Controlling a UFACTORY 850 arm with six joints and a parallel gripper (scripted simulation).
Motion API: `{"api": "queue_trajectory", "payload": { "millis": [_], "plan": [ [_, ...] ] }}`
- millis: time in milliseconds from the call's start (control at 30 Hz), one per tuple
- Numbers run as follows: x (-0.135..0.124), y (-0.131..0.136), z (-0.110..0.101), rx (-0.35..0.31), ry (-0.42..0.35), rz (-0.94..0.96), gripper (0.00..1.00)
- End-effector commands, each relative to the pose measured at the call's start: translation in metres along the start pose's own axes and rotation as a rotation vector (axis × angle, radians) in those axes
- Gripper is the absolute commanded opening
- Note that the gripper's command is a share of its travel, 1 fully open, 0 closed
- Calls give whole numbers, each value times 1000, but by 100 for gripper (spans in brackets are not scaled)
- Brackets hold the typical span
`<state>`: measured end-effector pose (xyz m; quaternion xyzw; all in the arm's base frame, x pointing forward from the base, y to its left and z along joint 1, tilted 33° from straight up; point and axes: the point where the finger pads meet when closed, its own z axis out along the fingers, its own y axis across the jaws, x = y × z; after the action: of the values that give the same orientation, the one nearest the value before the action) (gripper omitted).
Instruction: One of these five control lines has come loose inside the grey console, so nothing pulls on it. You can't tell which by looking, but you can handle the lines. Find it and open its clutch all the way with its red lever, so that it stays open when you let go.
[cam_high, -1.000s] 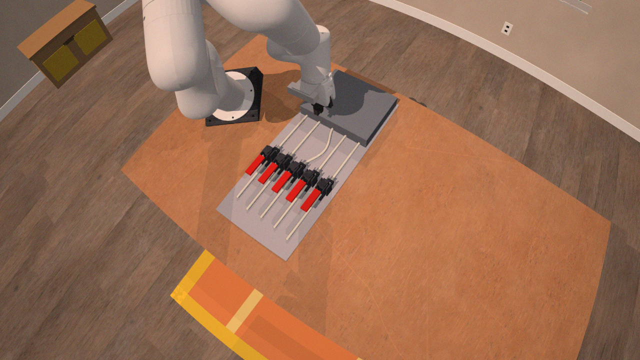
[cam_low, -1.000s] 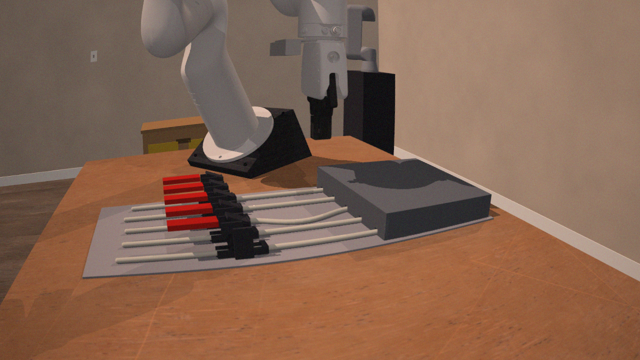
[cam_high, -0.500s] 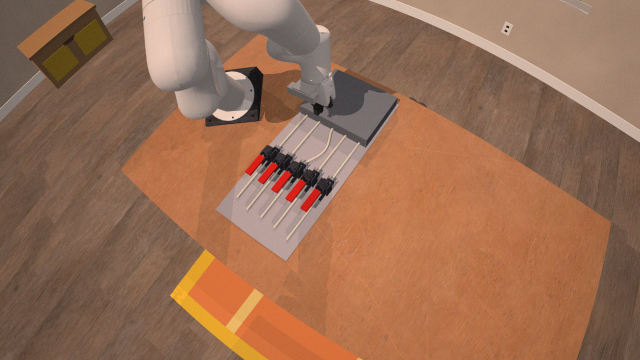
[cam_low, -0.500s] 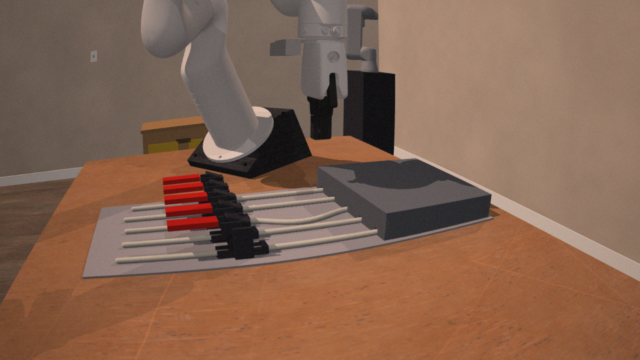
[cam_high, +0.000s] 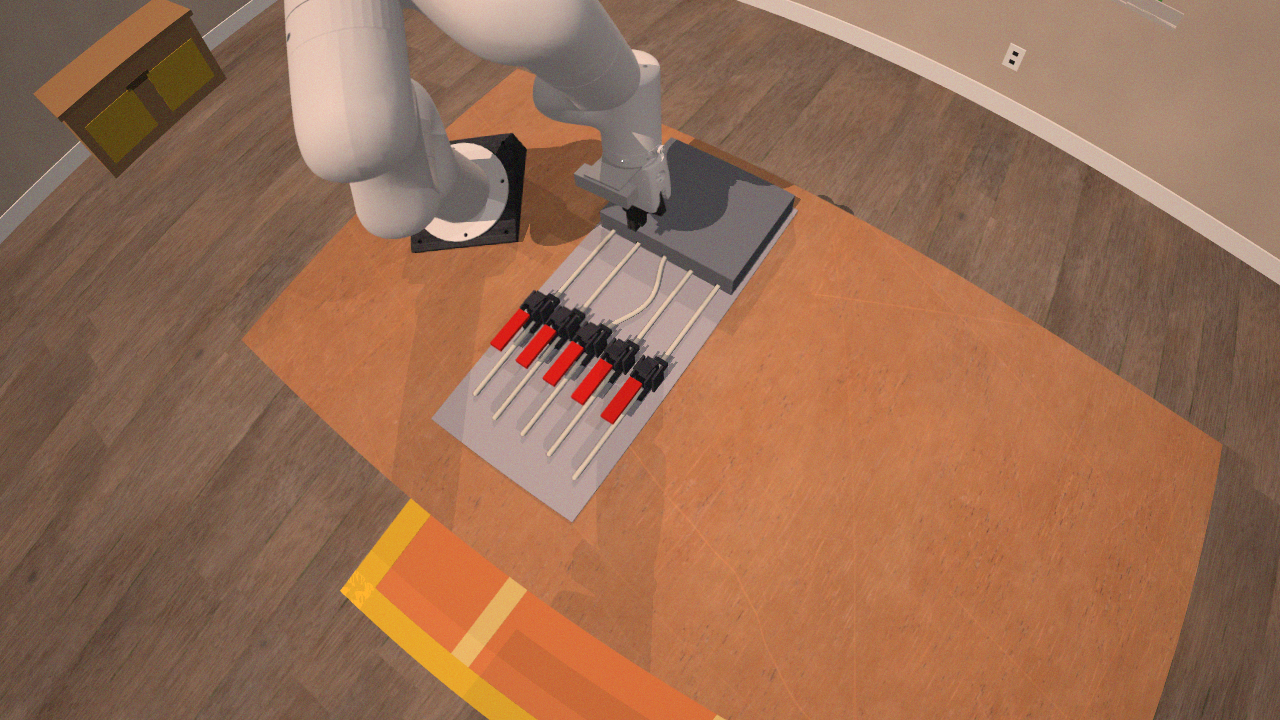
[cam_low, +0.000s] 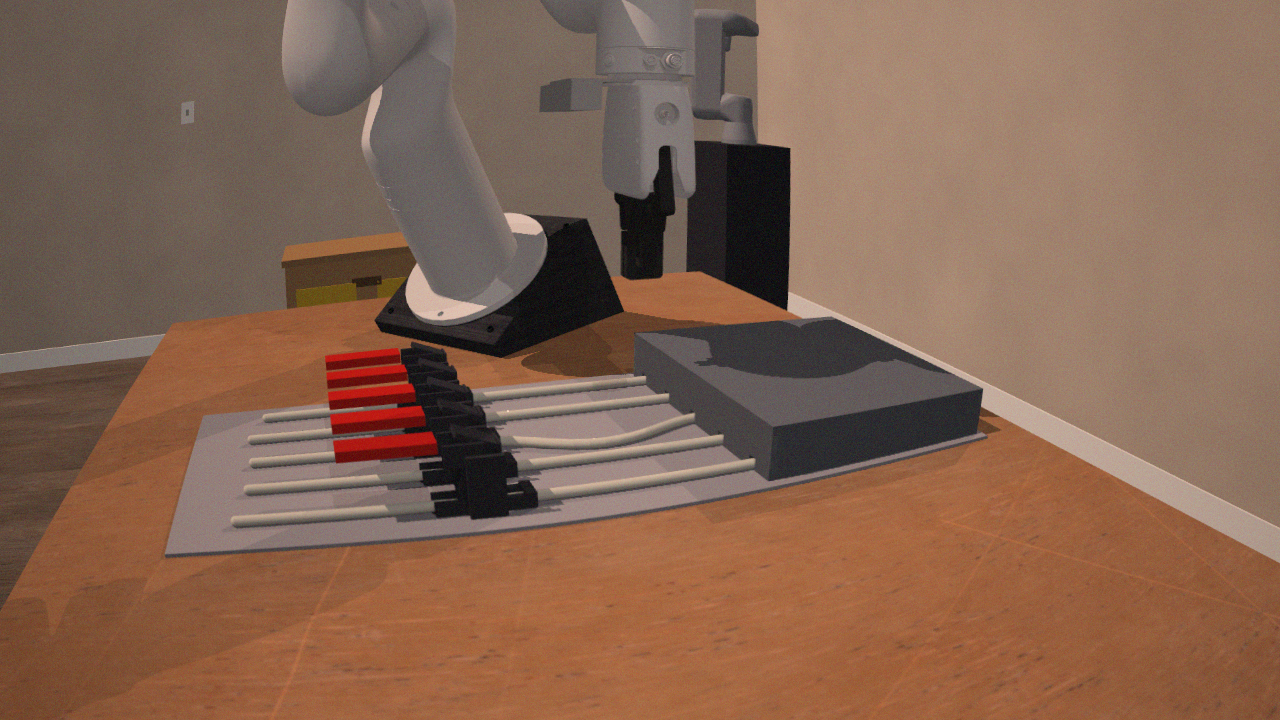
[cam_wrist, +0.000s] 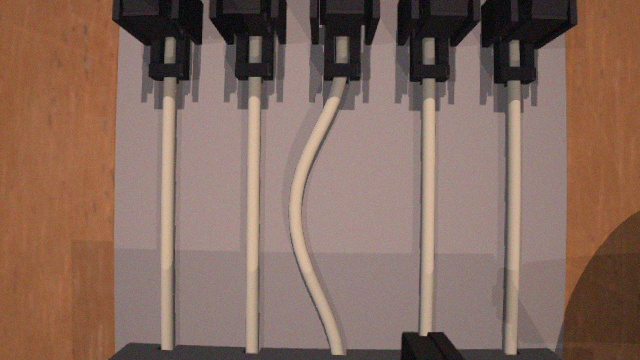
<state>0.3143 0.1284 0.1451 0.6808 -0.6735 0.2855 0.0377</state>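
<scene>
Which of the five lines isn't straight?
The middle line, third from either side: it bows sideways between its clutch and the console. The other four run straight.

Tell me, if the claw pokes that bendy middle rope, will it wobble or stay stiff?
Probably it gives way. The middle line lies in a curve while its four neighbours, like this one, run straight, so it looks slack. It would likely slide sideways across the grey plate and stay bent. The claw is shut, above the console.

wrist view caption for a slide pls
Five control lines enter the grey console; the middle line bows sideways, the others run straight.
</scene>
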Motion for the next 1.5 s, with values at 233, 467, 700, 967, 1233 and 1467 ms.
{"api": "queue_trajectory", "payload": {
  "millis": [233, 467, 700, 967, 1233, 1467],
  "plan": [
    [2, -2, 0, 0, -2, 1, 52],
    [63, -27, 14, -21, -28, 5, 52],
    [138, -40, 27, -21, -39, 8, 52],
    [209, -36, 35, -8, -25, 7, 52],
    [258, -25, 37, 3, 0, 1, 52],
    [258, -25, 38, 3, 0, 1, 52]
  ]
}}
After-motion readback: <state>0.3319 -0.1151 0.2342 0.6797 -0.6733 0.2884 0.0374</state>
